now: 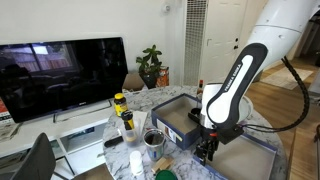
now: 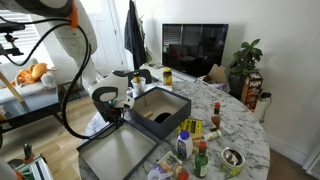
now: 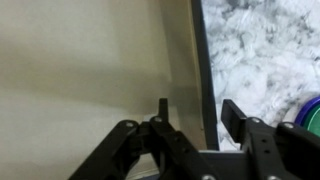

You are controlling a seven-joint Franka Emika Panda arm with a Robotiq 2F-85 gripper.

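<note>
The wrist view is soft all over. The gripper (image 3: 195, 108) is cut off by the bottom edge, and I can't make out whether its fingers (image 3: 236, 118) touch the bin wall (image 3: 197, 55) standing between them. A green thing (image 3: 311, 112) at the right edge is mostly out of frame. In an exterior view the arm (image 1: 285, 30) runs off the top, and the labels on the bottles (image 1: 121, 104) are too small to read.

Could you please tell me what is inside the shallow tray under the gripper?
Only its pale floor shows in the tray; the gripper straddling its wall hides the corner beneath it.
</note>
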